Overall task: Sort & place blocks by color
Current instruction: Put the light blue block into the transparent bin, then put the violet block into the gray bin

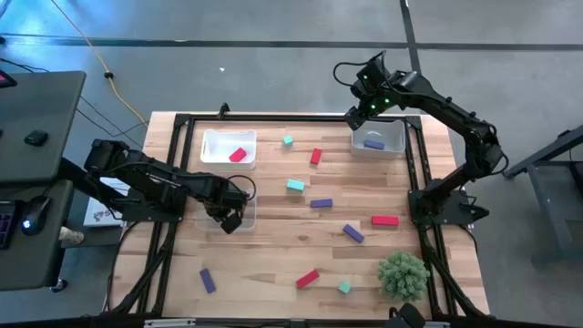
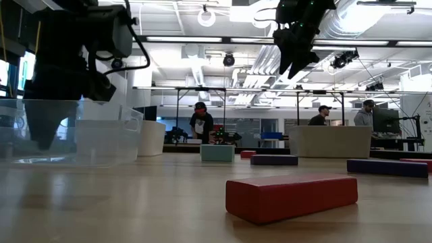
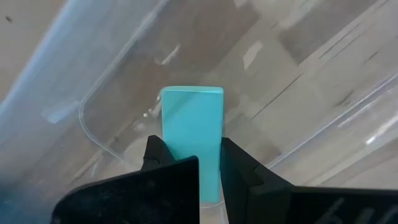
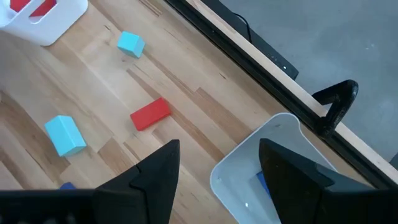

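Note:
My left gripper (image 1: 230,219) (image 3: 189,152) hangs inside a clear bin (image 1: 244,202) (image 3: 106,124) near the table's left side, shut on a teal bar block (image 3: 191,118). My right gripper (image 1: 358,111) (image 4: 217,149) is open and empty, up high (image 2: 293,57) over the far-right white bin (image 1: 378,138) (image 4: 273,121). A purple block (image 1: 373,143) (image 4: 261,180) lies on that bin's floor. Red, teal and purple blocks lie flat and scattered over the table's middle, among them a red bar (image 2: 290,196) (image 1: 308,278). My left gripper pinches the teal bar between the two fingers (image 3: 239,162), which come from above and point down. The bar lies flat between them, inside the clear bin. Whether it touches the bin floor I cannot tell.
A white bin (image 1: 228,146) at the far left holds a red block (image 1: 239,155). A green spiky plant ball (image 1: 403,273) stands at the near right. A dark frame (image 1: 182,137) runs around the table. People stand in the room beyond (image 2: 200,121).

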`<action>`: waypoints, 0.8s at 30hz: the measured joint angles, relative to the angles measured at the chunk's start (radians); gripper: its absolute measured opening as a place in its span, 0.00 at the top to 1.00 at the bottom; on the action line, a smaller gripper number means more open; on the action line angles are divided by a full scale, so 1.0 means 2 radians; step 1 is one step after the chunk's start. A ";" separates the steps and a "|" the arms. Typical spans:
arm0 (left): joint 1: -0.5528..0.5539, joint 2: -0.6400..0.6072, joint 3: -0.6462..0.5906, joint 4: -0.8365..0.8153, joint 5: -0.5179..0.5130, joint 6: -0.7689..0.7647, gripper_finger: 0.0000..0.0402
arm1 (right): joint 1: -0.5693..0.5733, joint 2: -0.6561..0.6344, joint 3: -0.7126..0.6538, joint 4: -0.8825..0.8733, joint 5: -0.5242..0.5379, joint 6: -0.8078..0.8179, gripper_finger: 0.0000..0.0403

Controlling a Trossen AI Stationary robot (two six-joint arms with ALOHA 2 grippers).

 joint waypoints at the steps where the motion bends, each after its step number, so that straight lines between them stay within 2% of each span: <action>1: 0.003 0.000 -0.004 0.005 0.008 0.005 1.00 | 0.000 0.000 0.000 0.000 -0.003 0.005 0.48; 11: 0.013 0.000 -0.007 0.011 0.008 0.036 0.90 | 0.010 0.000 0.000 -0.005 -0.086 0.025 0.48; 24: 0.013 0.000 -0.007 0.041 -0.004 0.054 0.74 | 0.127 0.000 0.000 -0.031 -0.075 0.025 0.48</action>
